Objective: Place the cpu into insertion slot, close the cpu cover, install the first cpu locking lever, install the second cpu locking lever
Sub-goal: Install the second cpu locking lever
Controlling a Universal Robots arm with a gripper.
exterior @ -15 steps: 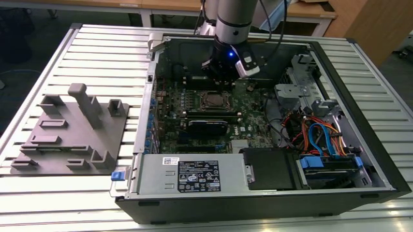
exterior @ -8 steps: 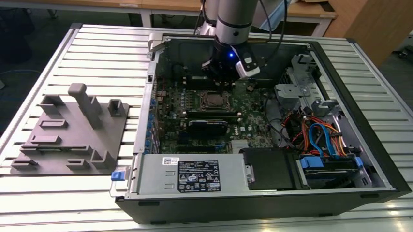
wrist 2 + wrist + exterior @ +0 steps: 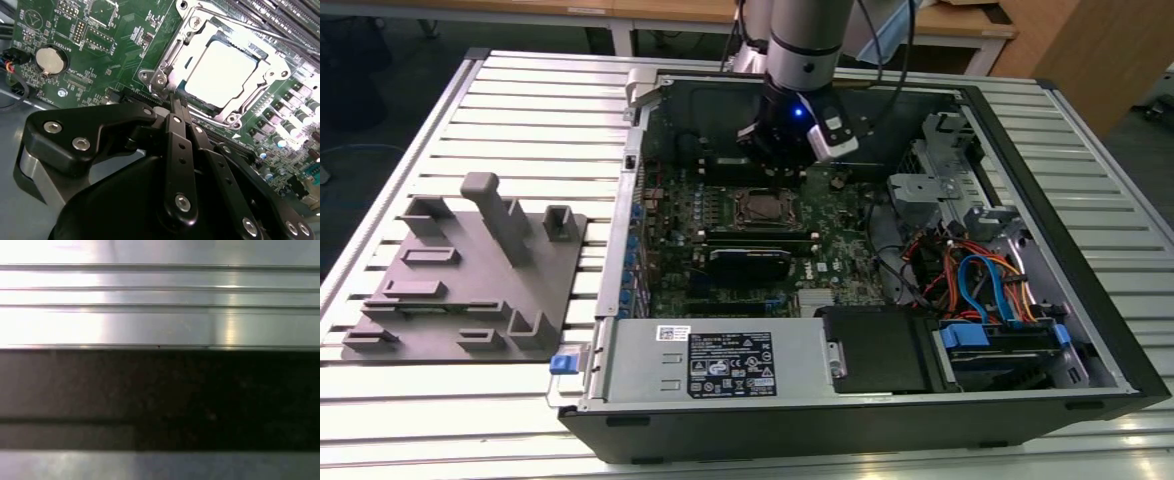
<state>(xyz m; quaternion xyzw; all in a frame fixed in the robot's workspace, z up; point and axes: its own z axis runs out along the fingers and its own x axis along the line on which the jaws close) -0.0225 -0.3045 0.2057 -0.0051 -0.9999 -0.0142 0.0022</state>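
Fingers of the gripper (image 3: 176, 107) are pressed together, clenched on nothing, their tips just beside a corner of the cpu cover (image 3: 172, 55) in the second wrist view. That cover lies closed over the cpu (image 3: 225, 67), which sits in the insertion slot (image 3: 758, 207) on the green motherboard (image 3: 115, 45). Seen from the exterior view, the open computer case (image 3: 1067, 250) rests on the ribbed bench (image 3: 520, 110), a grey fixture (image 3: 467, 270) near the bench's edge at the exterior view's left.
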